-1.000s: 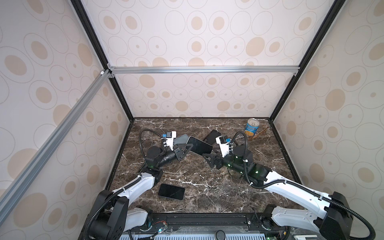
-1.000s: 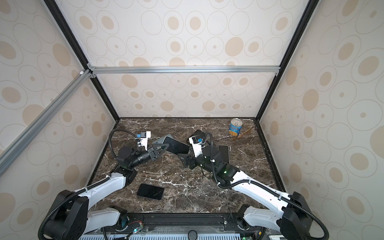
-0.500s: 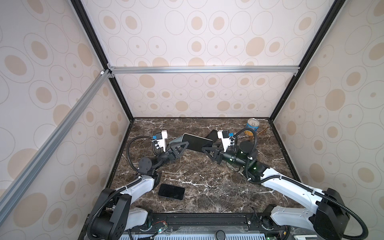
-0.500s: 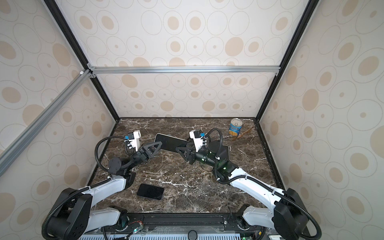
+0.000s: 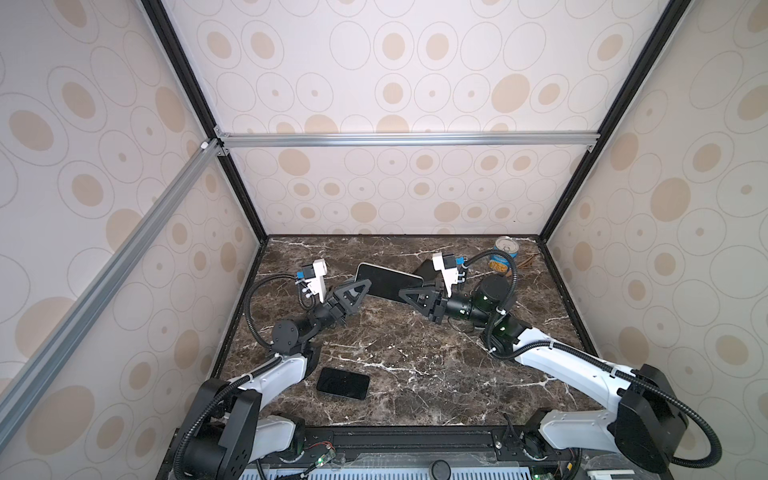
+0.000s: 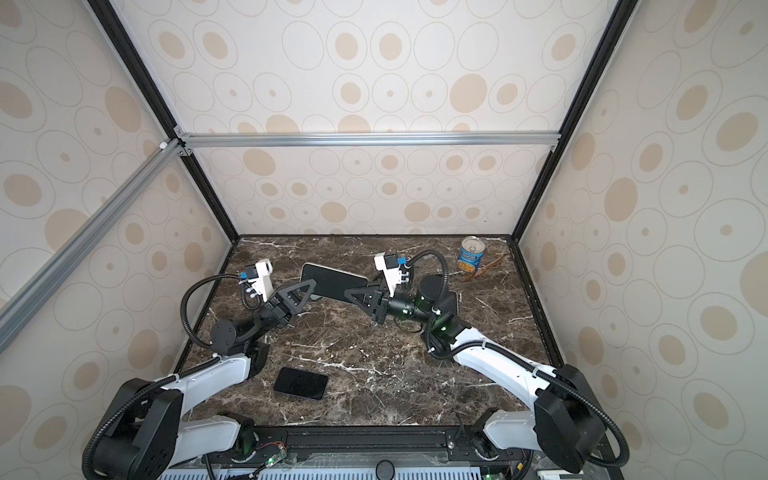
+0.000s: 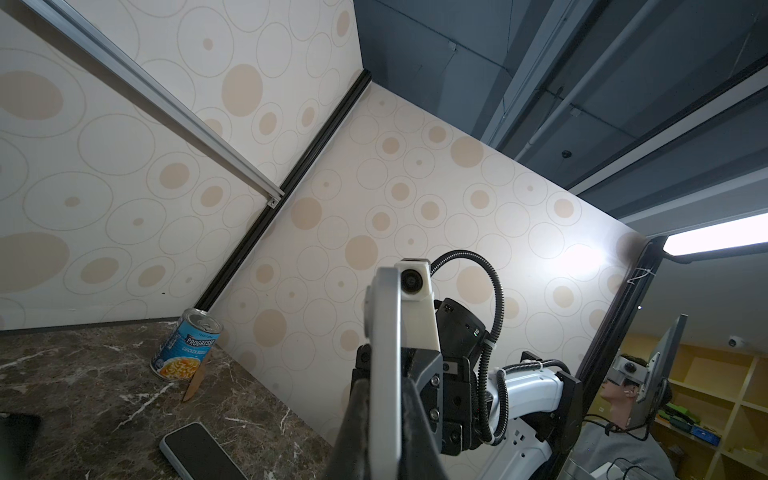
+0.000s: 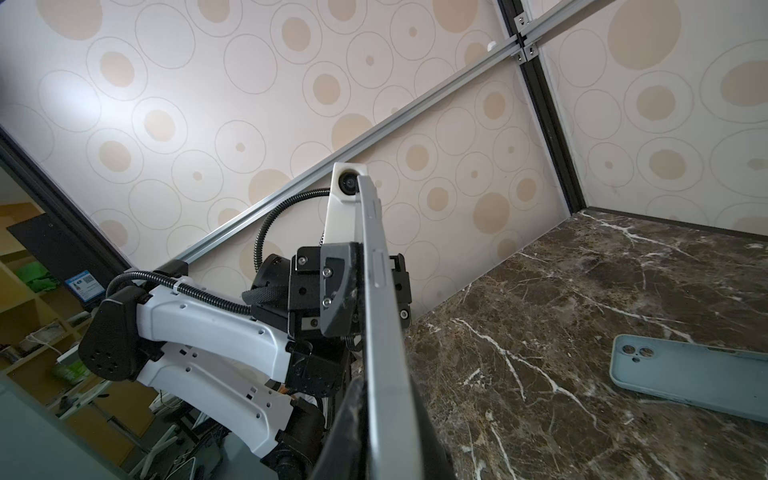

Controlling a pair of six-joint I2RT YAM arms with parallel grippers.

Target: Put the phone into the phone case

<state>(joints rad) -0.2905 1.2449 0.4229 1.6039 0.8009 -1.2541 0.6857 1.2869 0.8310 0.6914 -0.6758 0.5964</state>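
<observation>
A phone [image 5: 388, 284] [image 6: 332, 281] with a dark screen and silver rim hangs in the air above the back middle of the marble table. My left gripper [image 5: 362, 287] [image 6: 308, 286] is shut on its left end. My right gripper [image 5: 405, 294] [image 6: 350, 296] is shut on its right end. Each wrist view shows the phone edge-on [image 7: 386, 353] [image 8: 380, 316] between that gripper's fingers [image 7: 384, 388] [image 8: 374, 390]. The light blue-grey phone case [image 8: 690, 382] lies flat on the table, camera cutouts showing. In both top views it is mostly hidden behind the phone and grippers.
A black phone [image 5: 343, 383] [image 6: 300, 383] lies near the front left. Another dark phone [image 5: 424, 269] lies behind the right wrist, and one [image 6: 452, 305] [image 7: 199, 453] under the right arm. A soup can [image 5: 503, 255] [image 6: 471, 255] [image 7: 187, 353] stands at the back right corner beside brown sticks [image 6: 482, 271].
The left gripper lifted the phone higher in the air. The right gripper rose with it and closed on the phone's right end.
</observation>
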